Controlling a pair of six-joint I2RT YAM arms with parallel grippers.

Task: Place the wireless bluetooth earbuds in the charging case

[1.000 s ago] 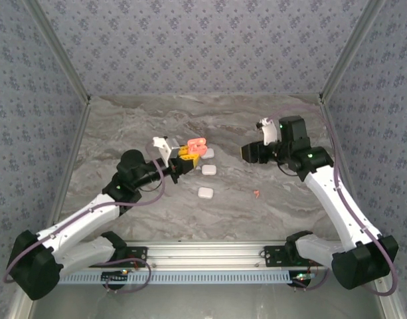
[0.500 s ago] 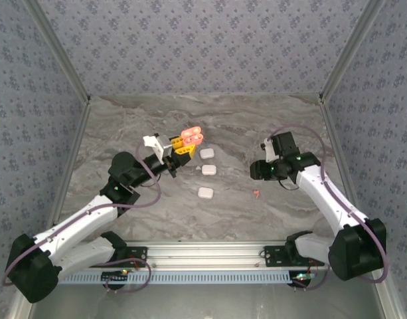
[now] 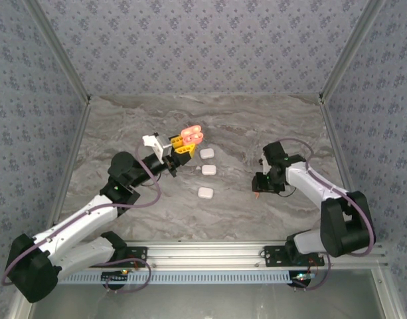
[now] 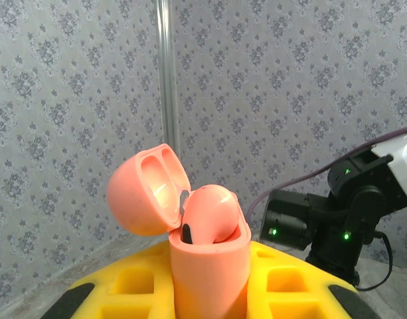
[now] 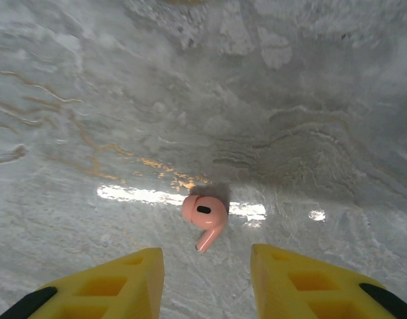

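Risking a flick-away: earbud (image 5: 204, 216) is tiny, glossy pink, rounded with a short stem, lying on the table (image 5: 90, 100) between the parted fingers of the right gripper (image 5: 204, 266), untouched. Off-centre pinch can squirt it out. Left gripper (image 4: 206, 296) clamps the pink case (image 4: 206, 262) aloft, lid (image 4: 147, 193) open, second bud (image 4: 213, 212) apparently seated; tilt could drop it.

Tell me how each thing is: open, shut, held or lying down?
pink case: lid open, held
seated earbud: sitting in that case
loose earbud: lying on the table
white cases: shut, on the table
left gripper: shut on the pink case
right gripper: open over the loose earbud
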